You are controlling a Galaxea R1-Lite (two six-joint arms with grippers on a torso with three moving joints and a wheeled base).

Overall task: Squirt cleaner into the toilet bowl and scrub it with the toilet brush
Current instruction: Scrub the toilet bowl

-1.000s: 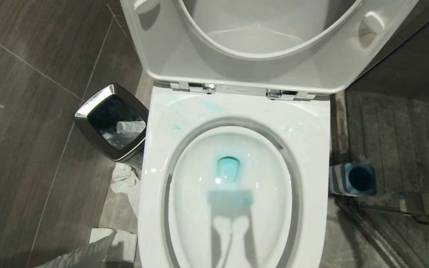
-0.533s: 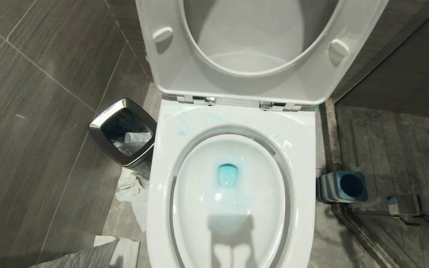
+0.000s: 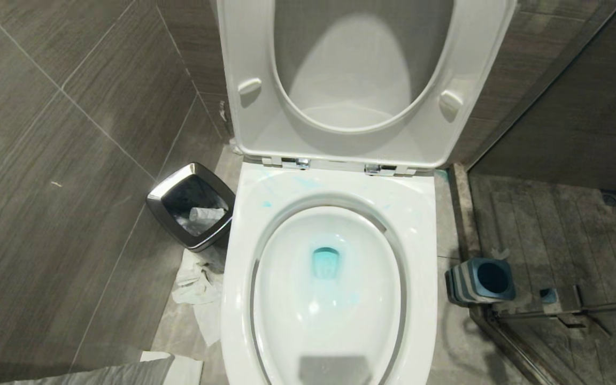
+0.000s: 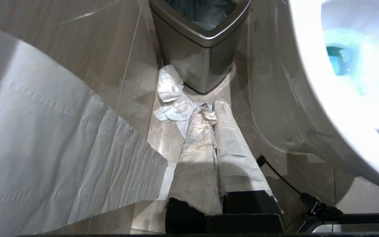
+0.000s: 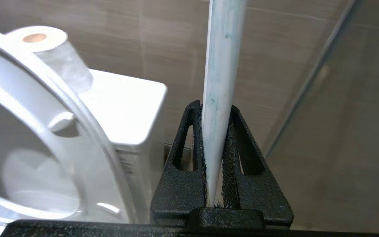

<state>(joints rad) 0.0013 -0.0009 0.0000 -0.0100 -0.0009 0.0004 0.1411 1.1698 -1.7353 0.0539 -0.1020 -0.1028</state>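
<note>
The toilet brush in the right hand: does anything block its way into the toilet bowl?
Nothing visible does. The right hand is shut on the toilet brush handle. Seat and lid stand raised, so the toilet bowl lies open, holding only blue-tinted water. The brush head is out of view.

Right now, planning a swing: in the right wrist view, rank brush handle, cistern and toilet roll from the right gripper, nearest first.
1. toilet brush handle: clamped in right gripper.
2. cistern: beside it.
3. toilet roll: on cistern's far end.
</note>
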